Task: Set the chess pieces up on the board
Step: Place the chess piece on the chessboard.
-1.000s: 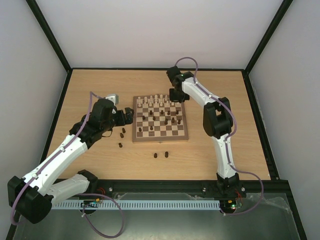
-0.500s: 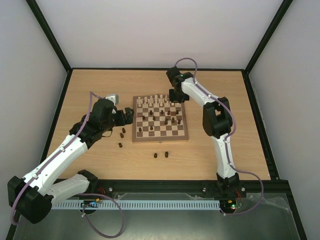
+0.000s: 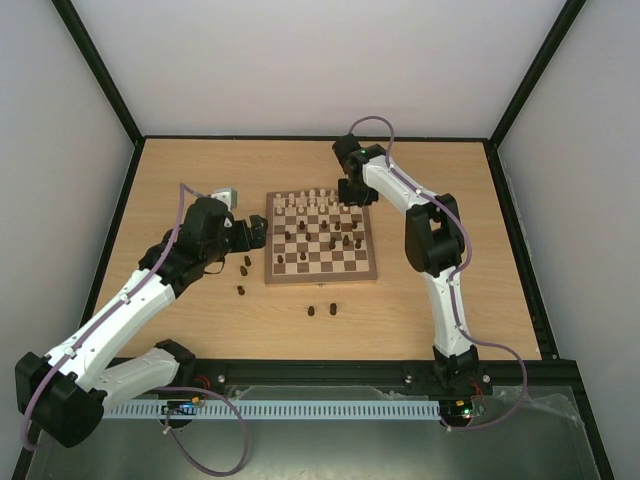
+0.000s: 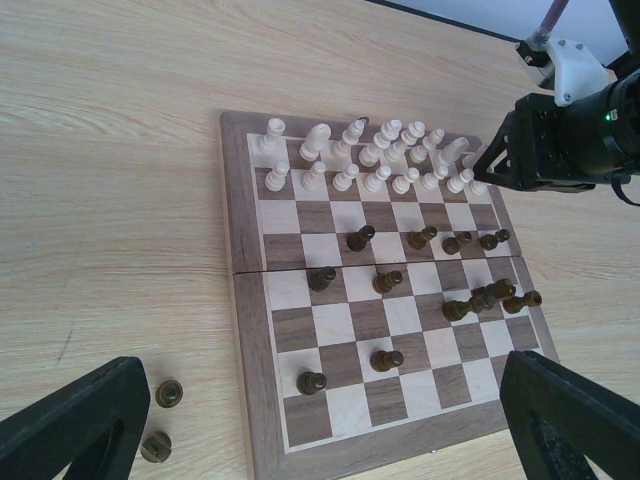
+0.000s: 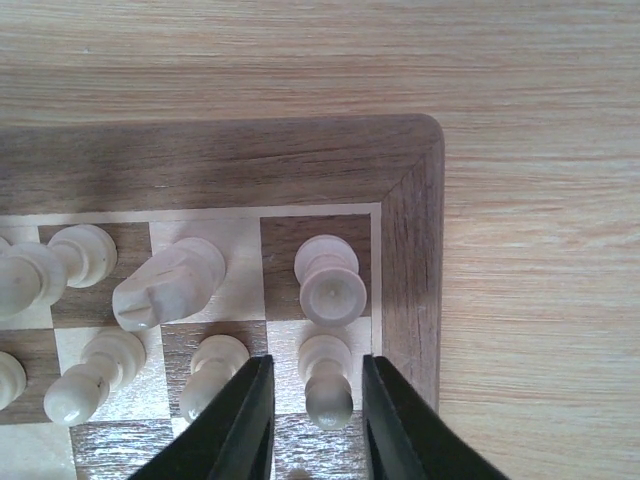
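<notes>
Sitting off the board [image 3: 320, 278] are five dark chess pieces [image 3: 311, 310].

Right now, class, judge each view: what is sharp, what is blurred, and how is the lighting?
Top external: even, soft light; the board is clear, its chess pieces tiny. Left wrist: board sharp, the left claw dark and soft-edged at the bottom corners. Right wrist: pale pieces in focus, the right claw blurred up close.
</notes>
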Controlling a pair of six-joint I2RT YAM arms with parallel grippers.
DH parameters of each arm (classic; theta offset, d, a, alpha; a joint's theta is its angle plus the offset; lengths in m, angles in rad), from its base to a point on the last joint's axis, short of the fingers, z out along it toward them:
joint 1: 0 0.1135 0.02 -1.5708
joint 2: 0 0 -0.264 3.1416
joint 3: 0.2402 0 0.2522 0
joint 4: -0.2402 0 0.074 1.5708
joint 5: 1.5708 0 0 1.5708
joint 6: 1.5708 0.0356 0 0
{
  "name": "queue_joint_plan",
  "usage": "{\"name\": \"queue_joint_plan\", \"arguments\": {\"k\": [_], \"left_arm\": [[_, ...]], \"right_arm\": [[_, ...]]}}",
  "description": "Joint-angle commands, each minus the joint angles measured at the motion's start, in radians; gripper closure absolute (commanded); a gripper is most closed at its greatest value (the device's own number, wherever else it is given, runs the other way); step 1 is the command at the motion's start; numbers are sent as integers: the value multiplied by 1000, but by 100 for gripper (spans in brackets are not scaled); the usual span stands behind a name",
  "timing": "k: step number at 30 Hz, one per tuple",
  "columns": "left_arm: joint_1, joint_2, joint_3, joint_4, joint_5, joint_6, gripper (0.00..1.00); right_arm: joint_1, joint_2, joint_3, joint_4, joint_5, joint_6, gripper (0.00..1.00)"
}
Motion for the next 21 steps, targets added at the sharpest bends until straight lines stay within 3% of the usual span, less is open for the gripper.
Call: {"name": "queue_joint_plan", "arguments": {"k": [1,8,13,21], "left_arm": [[8,-5,-6,13,-3,6,1],[8,-13,-3,8,-12,6,1],[8,-19,2,11,-22,-1,1],[8,-49,-4,5,-34,-14,1]], "right_arm": [[-2,-5,-2,-28,-3,-6,72],[-2,-58,-14,-27,-16,-1,62],[-2,-171,-101,2,3,-2,31],[-1,-411,-343,73,9,8,1]]}}
